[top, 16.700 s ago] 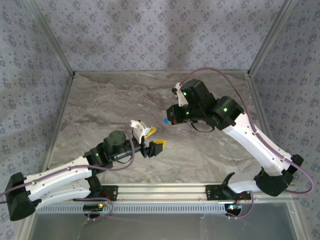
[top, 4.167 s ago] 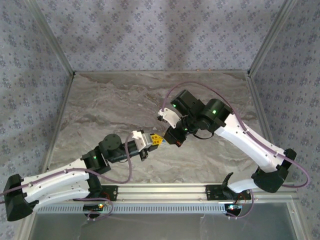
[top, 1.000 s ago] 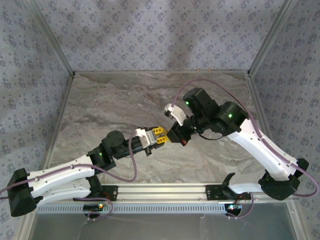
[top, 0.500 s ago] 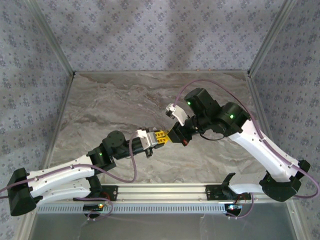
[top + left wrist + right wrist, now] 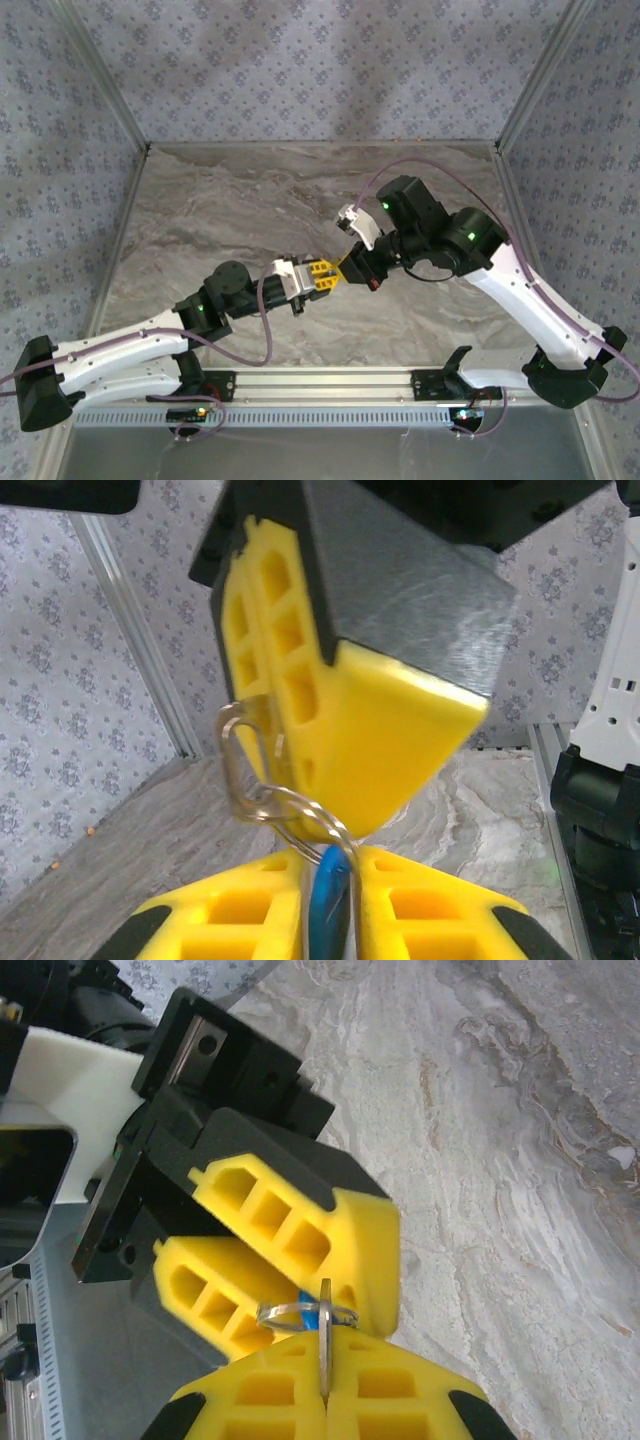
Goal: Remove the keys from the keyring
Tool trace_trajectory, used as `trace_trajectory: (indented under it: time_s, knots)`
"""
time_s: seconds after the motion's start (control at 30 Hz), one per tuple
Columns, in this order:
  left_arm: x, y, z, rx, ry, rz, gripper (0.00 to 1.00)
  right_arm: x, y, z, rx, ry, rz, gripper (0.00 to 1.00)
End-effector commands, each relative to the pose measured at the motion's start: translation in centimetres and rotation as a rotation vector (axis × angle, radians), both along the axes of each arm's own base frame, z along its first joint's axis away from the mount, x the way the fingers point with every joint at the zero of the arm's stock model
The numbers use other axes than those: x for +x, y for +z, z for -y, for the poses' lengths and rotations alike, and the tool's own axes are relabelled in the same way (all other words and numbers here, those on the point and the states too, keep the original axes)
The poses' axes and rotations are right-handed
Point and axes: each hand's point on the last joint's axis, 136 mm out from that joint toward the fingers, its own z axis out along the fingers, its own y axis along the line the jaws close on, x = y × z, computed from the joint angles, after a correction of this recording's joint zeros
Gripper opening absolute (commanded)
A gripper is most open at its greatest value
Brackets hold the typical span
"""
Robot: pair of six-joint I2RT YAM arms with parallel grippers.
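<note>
Both jaws closed: L jaws on blue key [image 5: 328,910], R jaws on silver key.

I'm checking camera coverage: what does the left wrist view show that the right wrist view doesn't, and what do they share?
Left wrist: the small blue key's oblong body clamped between the left gripper's pads. Right wrist: the silver metal key pinched edge-on in the shut right gripper. Shared: ring, blue key, opposing yellow fingers, grey marbled table.

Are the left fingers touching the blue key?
Touching. In the left wrist view the key sits pinched between the two left fingers, with no gap on either side.
</note>
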Motion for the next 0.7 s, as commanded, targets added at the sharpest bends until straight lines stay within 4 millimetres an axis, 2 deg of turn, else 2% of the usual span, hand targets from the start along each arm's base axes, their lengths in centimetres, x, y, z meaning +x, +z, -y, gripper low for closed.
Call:
trace_trajectory:
  time_s: [0.0,0.27,0.43,0.67]
  knots:
    - [-0.8,2.9,0.1,-0.059,-0.035,0.04,0.19,0.0,0.4,0.1,0.022,-0.014,-0.002,0.0]
    - [-0.5,3.3,0.2,-0.076,-0.021,0.051,0.16,-0.1,0.5,0.2,0.027,-0.012,-0.003,0.0]
    - [-0.2,3.8,0.0,-0.095,0.002,0.058,0.26,-0.2,0.4,0.1,0.034,-0.007,-0.007,0.0]
    - [0.0,4.1,-0.1,-0.105,0.017,0.07,0.27,-0.5,0.3,0.0,0.036,0.004,-0.021,0.0]
